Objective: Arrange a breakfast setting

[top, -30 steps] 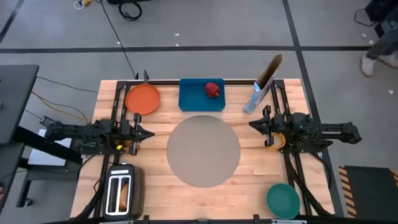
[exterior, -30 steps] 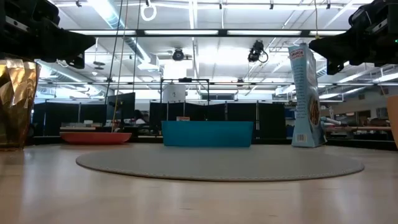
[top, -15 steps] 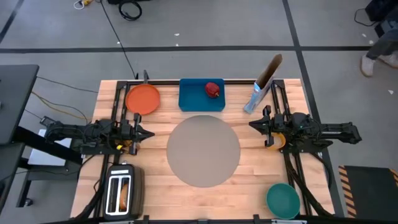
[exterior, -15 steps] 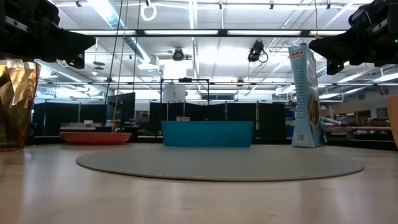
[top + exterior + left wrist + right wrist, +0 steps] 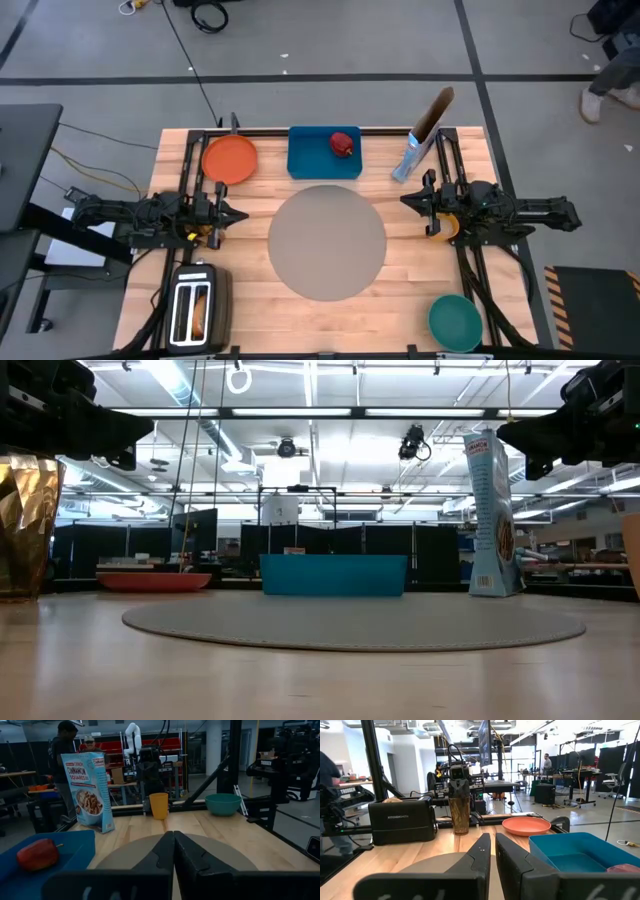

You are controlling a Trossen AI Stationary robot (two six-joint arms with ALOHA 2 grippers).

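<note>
A: Status on grippers?
B: Left gripper (image 5: pixel 232 213) fingers pressed together, nothing in it, parked at table's left edge. Right gripper (image 5: pixel 408 200) same, closed and empty, at right edge, above the orange-yellow cup (image 5: pixel 443 226).
A: Items?
B: Grey mat (image 5: pixel 327 241) at table centre, bare. Orange plate (image 5: pixel 230 159) back left. Red bell pepper (image 5: pixel 342 144) inside blue tray (image 5: pixel 310 160), back centre. Cereal box (image 5: pixel 421 138) upright, back right. Teal bowl (image 5: pixel 454 320) front right corner.
A: Bread?
B: Something in the toaster (image 5: pixel 193 309) slot, front left, cannot tell what.
</note>
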